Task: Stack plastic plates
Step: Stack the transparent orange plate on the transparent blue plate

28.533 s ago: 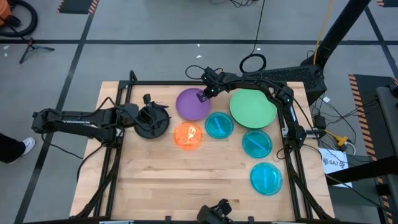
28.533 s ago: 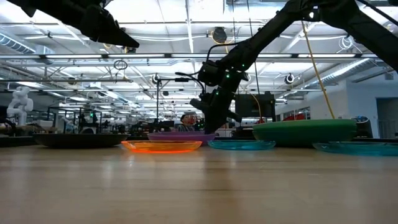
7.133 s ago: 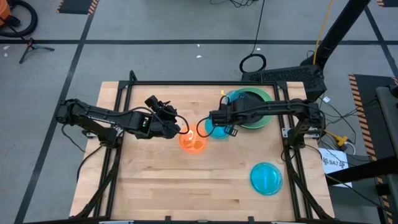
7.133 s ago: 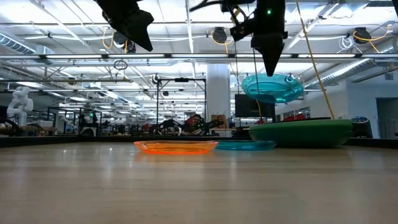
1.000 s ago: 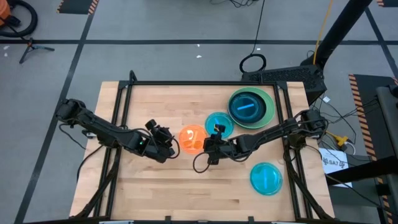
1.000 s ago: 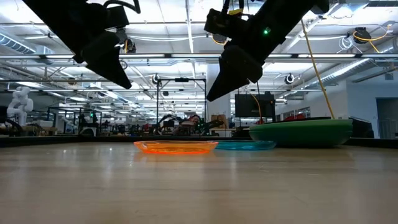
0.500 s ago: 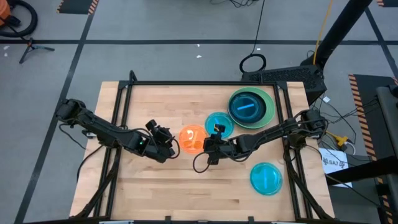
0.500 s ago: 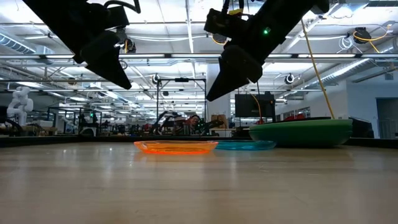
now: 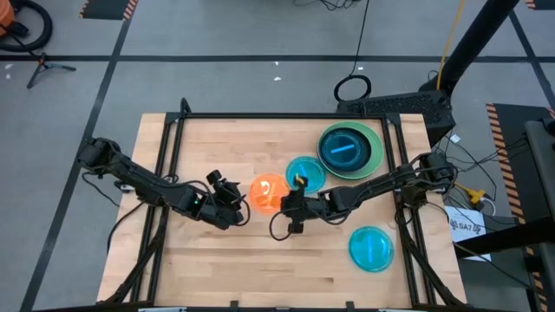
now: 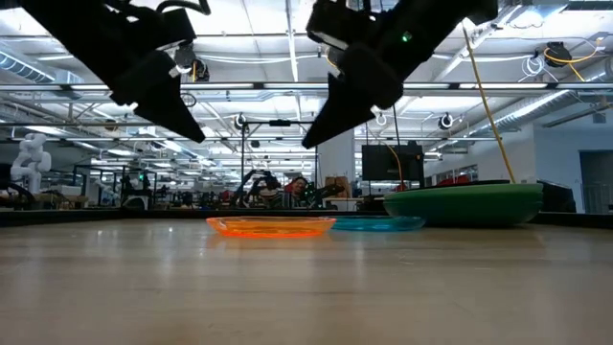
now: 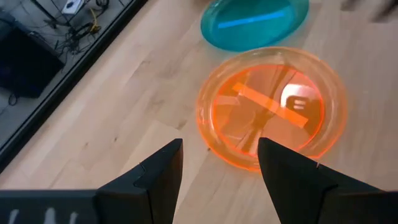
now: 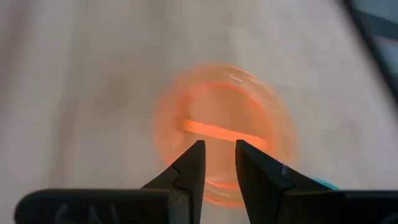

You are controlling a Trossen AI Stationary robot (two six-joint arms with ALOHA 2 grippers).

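A translucent orange plate (image 9: pixel 267 192) lies flat on the table, also seen in the low view (image 10: pixel 271 226). Behind it to the right lies a cyan-blue plate (image 9: pixel 305 172). A stack (image 9: pixel 349 150) has a mint green rim, a black plate inside it and a cyan-blue plate on top. Another cyan-blue plate (image 9: pixel 371 248) lies near the right edge. My left gripper (image 9: pixel 236 204) hangs open above the table, left of the orange plate (image 11: pixel 270 106). My right gripper (image 9: pixel 290 210) hangs at the plate's near right side (image 12: pixel 224 134), its fingers a narrow gap apart. The purple plate is hidden.
A black frame (image 9: pixel 260 116) runs along the table's far edge and down both sides. Bare wood lies across the near half and the left part of the table (image 9: pixel 251 269). In the low view both grippers (image 10: pixel 187 129) (image 10: pixel 311 142) hang well above the table top.
My right gripper has moved toward the table's near edge, to the orange plate's near right side. The purple plate, the black plate and a cyan-blue plate are now stacked on the green plate.
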